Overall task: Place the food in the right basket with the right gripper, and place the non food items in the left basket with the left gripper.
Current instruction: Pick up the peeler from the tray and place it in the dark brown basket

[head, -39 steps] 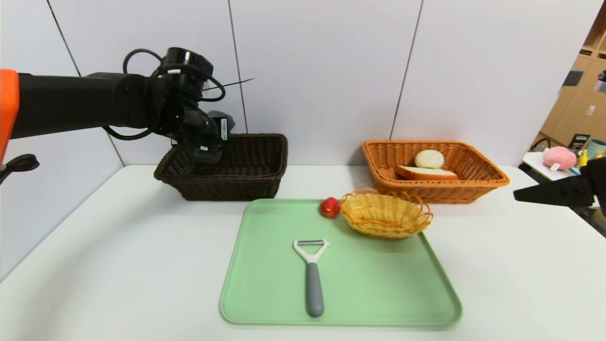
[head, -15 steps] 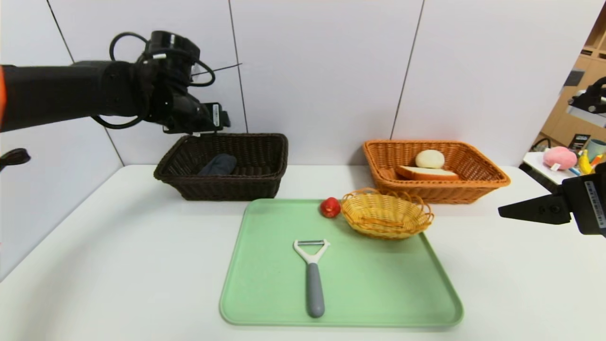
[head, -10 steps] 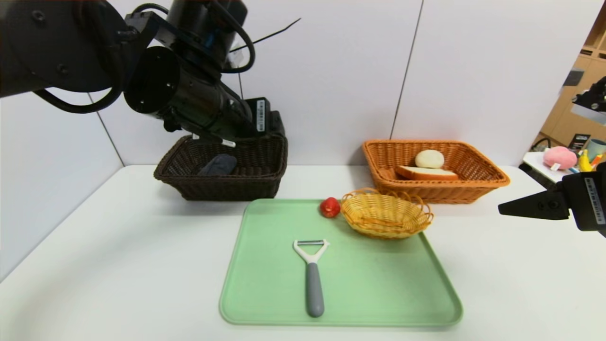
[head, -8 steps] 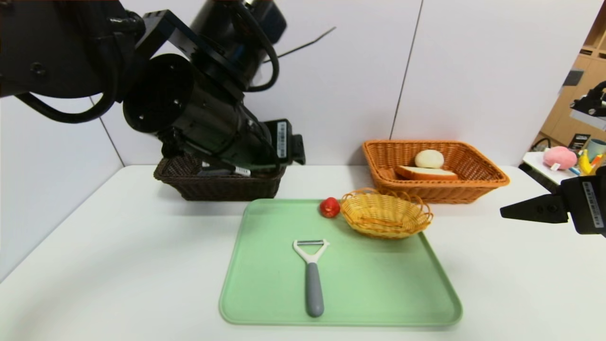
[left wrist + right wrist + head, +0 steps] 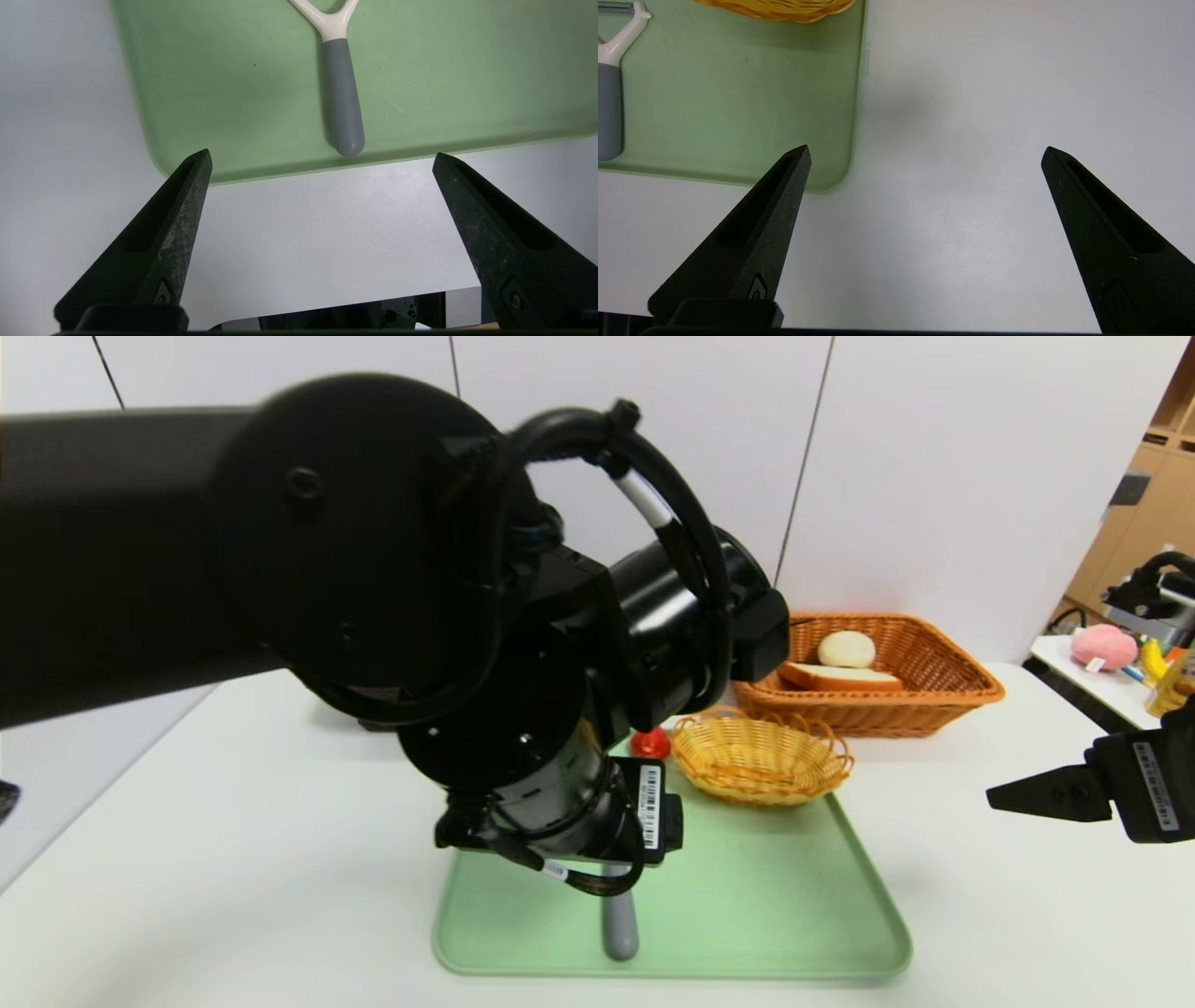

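Black fingers of the left gripper [image 5: 322, 151] stand wide apart with nothing between their pads. Immediately ahead of the fingertips, centred on the gap, is the handle end of the peeler [image 5: 345, 98]; it lies flat on the green tray [image 5: 210, 102], untouched. Farther out from these fingers, near the tray's far edge, is the red round thing [image 5: 651, 744], just beside the yellow wire-rimmed basket [image 5: 761, 761]. Beyond, toward the robot's right, the right basket [image 5: 868, 719] contains the bun [image 5: 847, 650] and the bread slice [image 5: 840, 679]. Outward to the robot's left, only a sliver of the left basket [image 5: 378, 724] shows behind the arm; its contents cannot be verified.

The right gripper [image 5: 927, 147] is idle beside the tray, fingers fully spread and unloaded.

Step in hand, as judged: approach to the peeler. Next move: advance the left fingers until they straddle the grey handle, lower, then close across its width. Align first; an off-centre closure could roll or skid the handle.
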Controlling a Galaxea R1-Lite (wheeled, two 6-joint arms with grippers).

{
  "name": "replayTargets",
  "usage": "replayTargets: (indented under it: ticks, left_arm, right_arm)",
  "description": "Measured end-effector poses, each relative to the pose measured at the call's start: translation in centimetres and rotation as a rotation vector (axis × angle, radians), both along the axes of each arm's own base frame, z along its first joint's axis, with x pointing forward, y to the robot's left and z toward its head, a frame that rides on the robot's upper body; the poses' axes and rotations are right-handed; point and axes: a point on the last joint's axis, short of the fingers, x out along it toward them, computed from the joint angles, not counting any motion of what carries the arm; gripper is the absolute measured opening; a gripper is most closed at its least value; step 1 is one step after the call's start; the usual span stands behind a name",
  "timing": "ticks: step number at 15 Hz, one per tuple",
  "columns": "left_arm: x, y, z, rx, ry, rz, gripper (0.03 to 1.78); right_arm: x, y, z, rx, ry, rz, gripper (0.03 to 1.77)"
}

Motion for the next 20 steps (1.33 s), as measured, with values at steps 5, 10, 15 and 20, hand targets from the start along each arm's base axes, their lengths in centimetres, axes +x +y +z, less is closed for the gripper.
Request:
replayTargets:
  ticks: [5,10,15,20]
  left_arm:
    - [1.5,-3.1,-3.7,0.026,0.056,0.054,1.69]
    - [2.4,-4.6,-6.4,0.059,0.084,0.084,1.69]
    - [3.8,-5.0,-8.3,0.069,0.127,0.124,1.69]
    - [4.2,-5.0,-8.9,0.059,0.168,0.124,1.69]
  right_arm:
    - [0.1,0.1,-0.4,-0.004,0.014,0.004,1.71]
    - [0.1,0.1,-0.6,-0.006,0.02,0.006,1.71]
    - [0.0,0.1,-0.7,-0.009,0.023,0.009,1.71]
    - [-0.1,0.1,-0.9,-0.011,0.028,0.012,1.71]
